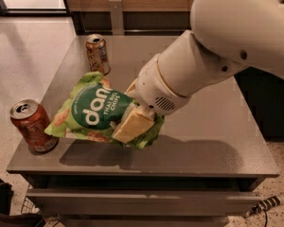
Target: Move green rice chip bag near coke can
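near edge first: grey flat-topped counter [213, 150], with the red-orange soda can with silver top, the coke can [32, 126], upright at its front-left corner, close to the edge. next in, the crinkly light-green rice chip bag with a dark green "dang" patch [97, 110] hangs tilted over the counter's front-left area, shadow under it so it looks lifted, not resting. its lower-left corner is just beside the coke can; can't tell if they touch. the hand [132, 123] is opening at the bag's right end, one tan finger [131, 126] laid across the front. risks: bag corner clips the coke can and tips it or pushes it off the front edge if the carry goes further left; slick crinkly film held only at one end could slip or swing on release; dropping from height could let it slide. hidden: second finger is behind the bag, bag's right edge is covered by the white arm [203, 74], and bag height above the counter is hard to judge. far back, a tan-gold patterned can [97, 54] stands well apart.
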Robot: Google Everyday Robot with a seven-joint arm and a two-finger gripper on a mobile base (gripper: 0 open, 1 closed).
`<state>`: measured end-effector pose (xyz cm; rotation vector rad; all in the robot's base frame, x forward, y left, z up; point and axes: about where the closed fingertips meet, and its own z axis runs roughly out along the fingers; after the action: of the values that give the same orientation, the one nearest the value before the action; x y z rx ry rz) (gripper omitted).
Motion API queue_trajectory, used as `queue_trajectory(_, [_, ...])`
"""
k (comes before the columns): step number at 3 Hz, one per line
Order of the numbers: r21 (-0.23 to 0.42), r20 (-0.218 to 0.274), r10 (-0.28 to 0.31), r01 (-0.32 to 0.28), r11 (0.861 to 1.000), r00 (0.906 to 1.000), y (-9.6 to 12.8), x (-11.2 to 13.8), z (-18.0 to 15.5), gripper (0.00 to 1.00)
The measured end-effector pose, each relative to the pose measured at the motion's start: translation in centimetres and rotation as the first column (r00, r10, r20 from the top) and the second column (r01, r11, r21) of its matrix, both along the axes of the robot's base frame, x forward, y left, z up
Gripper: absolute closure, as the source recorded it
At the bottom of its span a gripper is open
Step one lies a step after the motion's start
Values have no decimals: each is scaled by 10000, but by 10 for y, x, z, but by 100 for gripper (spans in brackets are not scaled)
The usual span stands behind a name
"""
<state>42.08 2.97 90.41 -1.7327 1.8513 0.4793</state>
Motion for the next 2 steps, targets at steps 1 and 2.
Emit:
queue_trajectory(1, [-21,54,15,-15,10000,10000,1,-1,2,38])
queue_trajectory(2, [-42,109,30,-30,10000,9999,2,-3,4,13])
